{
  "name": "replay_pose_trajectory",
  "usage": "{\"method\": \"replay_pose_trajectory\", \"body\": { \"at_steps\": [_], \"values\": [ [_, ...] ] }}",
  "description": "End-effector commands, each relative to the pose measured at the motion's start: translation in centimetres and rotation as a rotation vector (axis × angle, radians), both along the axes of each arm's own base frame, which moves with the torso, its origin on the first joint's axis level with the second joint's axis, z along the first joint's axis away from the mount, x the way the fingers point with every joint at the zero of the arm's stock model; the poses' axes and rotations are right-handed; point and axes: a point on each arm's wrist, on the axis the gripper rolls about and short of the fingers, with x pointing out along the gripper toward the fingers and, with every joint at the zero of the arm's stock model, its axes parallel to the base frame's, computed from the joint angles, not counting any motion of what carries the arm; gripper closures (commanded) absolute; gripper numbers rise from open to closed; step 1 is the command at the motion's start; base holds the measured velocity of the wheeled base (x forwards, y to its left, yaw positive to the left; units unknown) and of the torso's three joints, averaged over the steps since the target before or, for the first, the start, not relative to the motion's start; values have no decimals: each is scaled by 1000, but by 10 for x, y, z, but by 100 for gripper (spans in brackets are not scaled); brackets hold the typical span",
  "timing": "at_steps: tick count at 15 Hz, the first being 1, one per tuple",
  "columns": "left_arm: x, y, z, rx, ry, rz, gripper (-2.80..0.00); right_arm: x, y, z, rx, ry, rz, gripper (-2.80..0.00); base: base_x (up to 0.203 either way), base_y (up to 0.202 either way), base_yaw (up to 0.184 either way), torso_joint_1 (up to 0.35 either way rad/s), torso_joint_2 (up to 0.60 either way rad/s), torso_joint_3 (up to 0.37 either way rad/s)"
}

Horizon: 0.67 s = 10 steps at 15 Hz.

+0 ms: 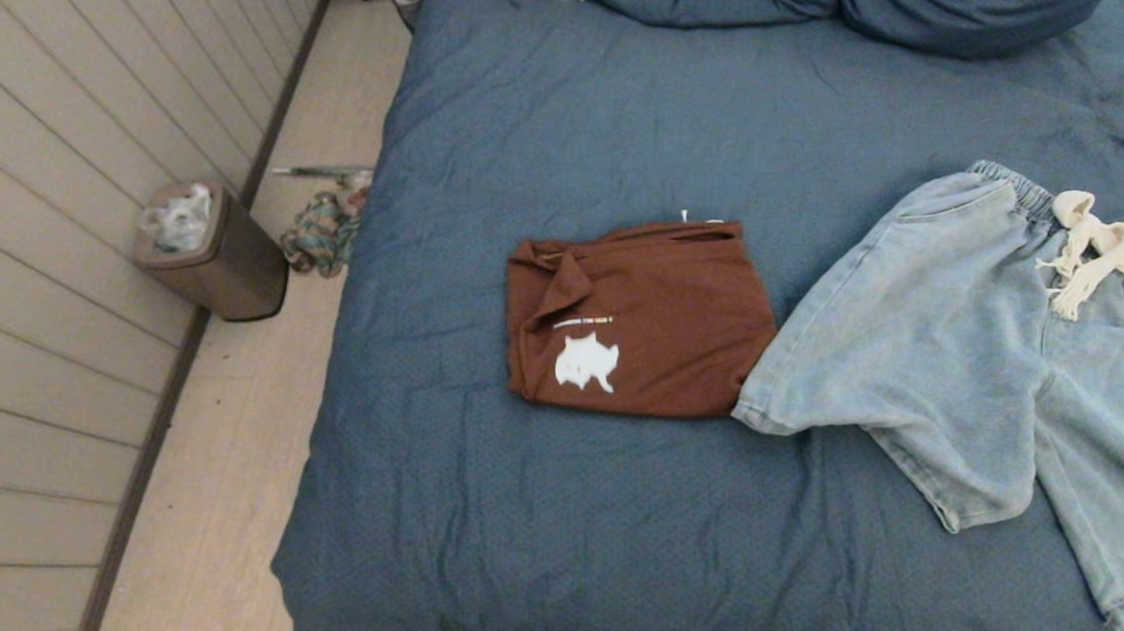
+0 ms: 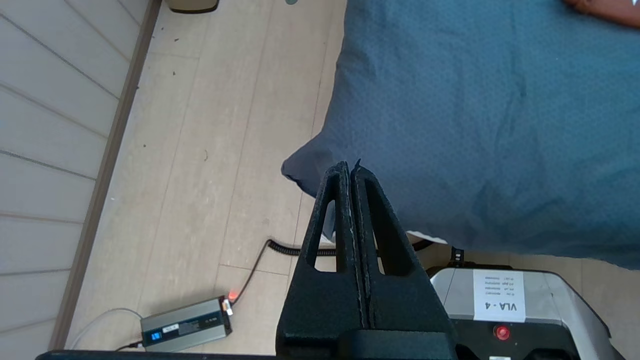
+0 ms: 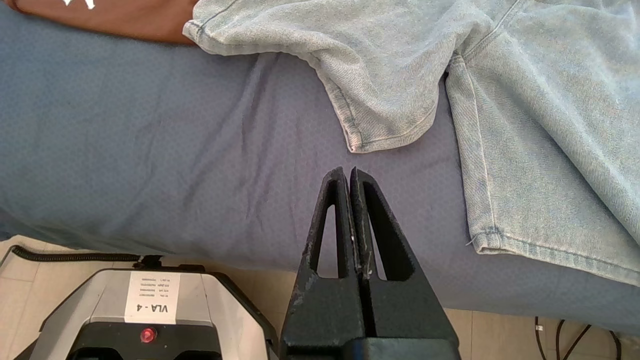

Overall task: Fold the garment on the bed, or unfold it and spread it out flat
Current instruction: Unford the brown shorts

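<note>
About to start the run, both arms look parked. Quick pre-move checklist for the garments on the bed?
1. Left gripper shut and holding nothing, near the bed's corner: ok.
2. Right gripper shut and holding nothing, over the bed's near edge: ok.
3. Brown shirt lies folded on the bed, nothing on top of it: ok.
4. Denim shorts lie spread out; one leg hem touches or overlaps the shirt's edge: not ok if the shirt is moved first.
5. Shorts fully in view: not ok, they run off the head view's right and bottom edges.
6. Drawstring bunched at the waistband, could snag: cannot tell.
</note>
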Motion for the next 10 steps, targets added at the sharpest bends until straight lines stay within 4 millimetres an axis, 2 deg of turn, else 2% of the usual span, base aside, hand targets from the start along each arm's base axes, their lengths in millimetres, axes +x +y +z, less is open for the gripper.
{"method": "replay_pose_trajectory", "body": {
  "at_steps": [1, 10],
  "values": [
    [0, 0, 0, 0, 2, 1, 0, -1, 0, 0, -1, -8, 1, 0, 0, 0, 0, 0, 0, 0],
    [0, 0, 0, 0, 2, 1, 0, -1, 0, 0, 0, -8, 0, 0, 0, 0, 0, 0, 0, 0]
  ]
}}
